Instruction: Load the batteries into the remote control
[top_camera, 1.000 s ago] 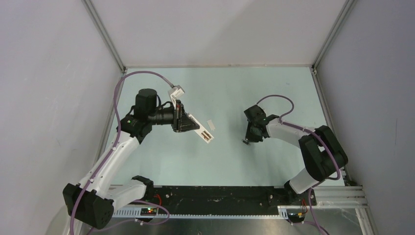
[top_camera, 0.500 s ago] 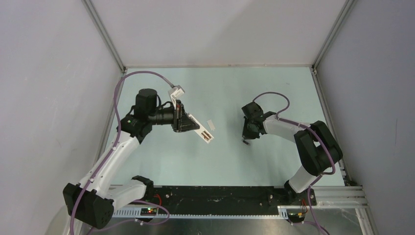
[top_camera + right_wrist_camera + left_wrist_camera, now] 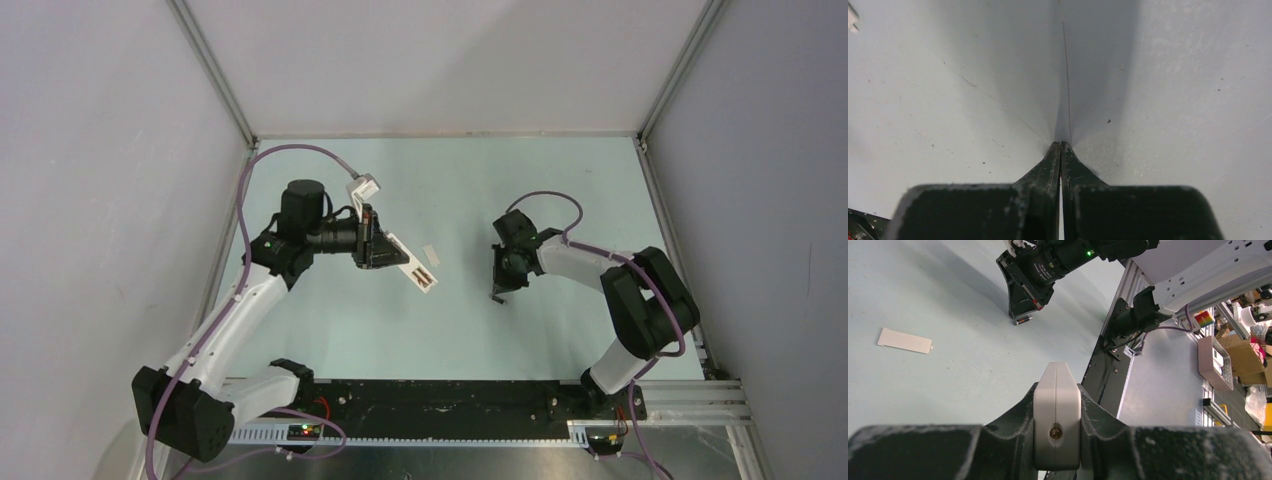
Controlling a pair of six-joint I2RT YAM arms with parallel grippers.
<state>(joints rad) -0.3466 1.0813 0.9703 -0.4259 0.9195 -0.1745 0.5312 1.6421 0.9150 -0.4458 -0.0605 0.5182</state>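
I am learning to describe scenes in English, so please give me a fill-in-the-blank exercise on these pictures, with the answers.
1. The left gripper is shut on the ____.
2. The right gripper is ____, with nothing between its fingers.
3. The white cover lies flat on the ____.
4. A battery lies beside the tip of the ____ gripper.

Answers: remote; shut; table; right.

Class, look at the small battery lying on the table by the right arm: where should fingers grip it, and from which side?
Probably across the middle of the battery, from straight above: it lies on its side on the table, long sides exposed, ends low. The right gripper, shut just beside it, must open first.
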